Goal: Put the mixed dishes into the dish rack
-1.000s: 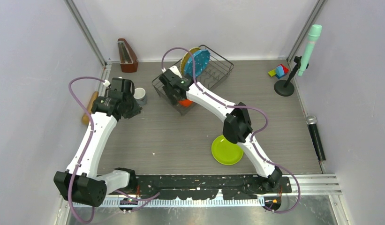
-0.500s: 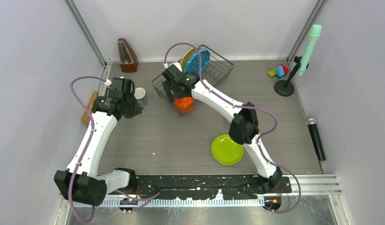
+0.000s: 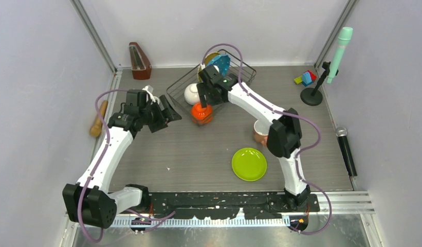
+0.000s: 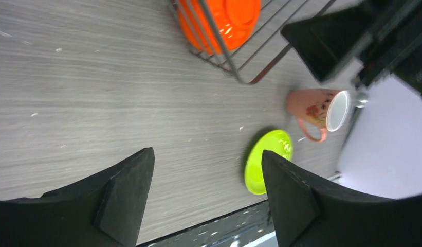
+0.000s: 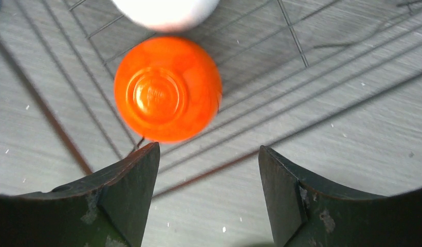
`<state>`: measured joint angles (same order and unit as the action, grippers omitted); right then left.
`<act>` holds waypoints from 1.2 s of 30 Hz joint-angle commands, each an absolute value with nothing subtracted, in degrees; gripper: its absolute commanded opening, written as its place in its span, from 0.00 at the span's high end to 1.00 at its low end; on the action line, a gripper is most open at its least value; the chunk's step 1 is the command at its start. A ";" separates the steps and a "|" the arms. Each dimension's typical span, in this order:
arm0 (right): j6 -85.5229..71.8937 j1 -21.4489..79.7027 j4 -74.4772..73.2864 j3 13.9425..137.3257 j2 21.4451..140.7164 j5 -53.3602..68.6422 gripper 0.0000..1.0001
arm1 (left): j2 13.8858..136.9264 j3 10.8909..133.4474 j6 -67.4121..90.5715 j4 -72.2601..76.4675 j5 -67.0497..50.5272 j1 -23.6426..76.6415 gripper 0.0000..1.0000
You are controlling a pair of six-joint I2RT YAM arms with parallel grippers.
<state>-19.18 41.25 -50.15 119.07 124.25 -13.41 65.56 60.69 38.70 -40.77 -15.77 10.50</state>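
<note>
Right gripper [image 5: 207, 154], jaws apart and empty, hangs above the orange bowl [image 5: 167, 90], which is upturned with its foot ring facing up, seemingly inside the dish rack [image 3: 240, 78] corner. Left gripper [image 4: 206, 159] likewise spread, empty.

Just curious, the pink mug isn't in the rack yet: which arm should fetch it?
Probably the right: the salmon-pink mug lies beside that arm, whose open right gripper holds nothing; the left gripper sits farther away.

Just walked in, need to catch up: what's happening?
Two arms are loading the dish rack. The right gripper hangs open over the orange bowl, upside down in the rack beside the white bowl. The left gripper is open and empty. The lime green plate and salmon-pink mug lie on the table.
</note>
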 commanded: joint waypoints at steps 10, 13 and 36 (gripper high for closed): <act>-25.45 41.97 -45.34 93.47 88.03 -27.56 0.13 | 80.61 61.78 62.12 -24.51 -7.00 19.35 0.18; -26.93 41.94 -44.04 85.65 79.05 -29.79 0.11 | 85.38 64.34 64.62 -25.95 -1.31 22.28 0.16; -34.76 41.46 -50.47 64.99 58.47 -27.65 0.11 | 83.21 65.76 47.06 -38.20 2.28 23.03 1.00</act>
